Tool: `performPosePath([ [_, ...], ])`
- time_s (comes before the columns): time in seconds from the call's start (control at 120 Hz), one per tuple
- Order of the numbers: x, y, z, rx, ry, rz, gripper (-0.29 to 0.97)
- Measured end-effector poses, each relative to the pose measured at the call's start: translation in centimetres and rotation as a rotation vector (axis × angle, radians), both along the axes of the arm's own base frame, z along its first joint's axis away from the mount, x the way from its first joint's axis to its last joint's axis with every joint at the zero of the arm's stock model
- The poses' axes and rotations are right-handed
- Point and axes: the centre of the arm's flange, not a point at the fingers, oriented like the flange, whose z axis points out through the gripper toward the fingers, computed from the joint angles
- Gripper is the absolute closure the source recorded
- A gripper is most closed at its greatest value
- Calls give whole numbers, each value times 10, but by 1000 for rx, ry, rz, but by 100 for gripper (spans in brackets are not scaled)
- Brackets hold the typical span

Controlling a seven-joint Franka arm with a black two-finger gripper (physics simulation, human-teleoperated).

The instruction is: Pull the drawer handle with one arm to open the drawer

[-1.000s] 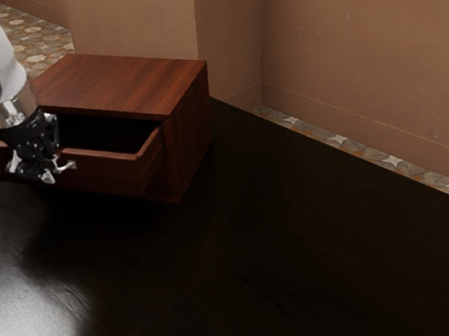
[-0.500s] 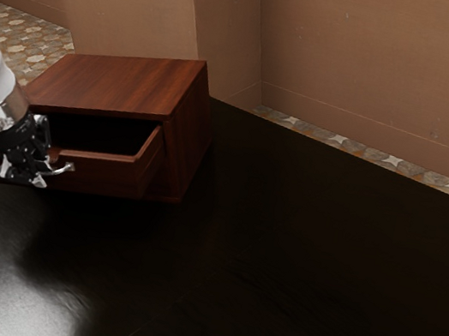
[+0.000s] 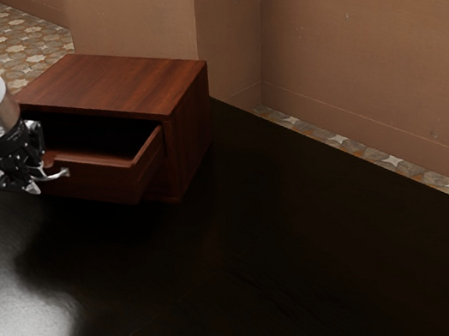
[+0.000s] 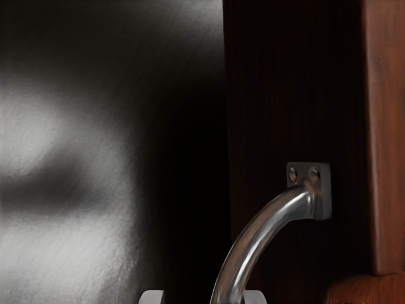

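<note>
A red-brown wooden cabinet [image 3: 126, 85] stands on the dark table at the exterior view's left. Its drawer [image 3: 101, 174] is pulled partway out toward the left, showing a dark gap above the drawer front. My black gripper [image 3: 25, 175] sits at the drawer's front, shut on the curved silver handle [image 3: 55, 174]. In the wrist view the handle [image 4: 266, 234] arcs from its mounting plate [image 4: 309, 190] on the drawer front [image 4: 285, 95] down between my fingertips [image 4: 152, 296].
The glossy black tabletop [image 3: 294, 267] stretches to the exterior view's right. Brown walls [image 3: 383, 57] and a wall corner [image 3: 224, 20] stand behind the cabinet. A tiled floor strip [image 3: 383, 157] runs along the table's far edge.
My gripper has moved to the exterior view's left with the handle in it, and the drawer has slid further out of the cabinet.
</note>
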Motion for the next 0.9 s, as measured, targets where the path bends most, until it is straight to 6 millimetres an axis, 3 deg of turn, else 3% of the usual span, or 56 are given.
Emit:
performPosePath([
  [0.567,-14,-9,-1,7,-5,-6,61],
  [0.9,-19,-13,-3,7,-3,-9,54],
])
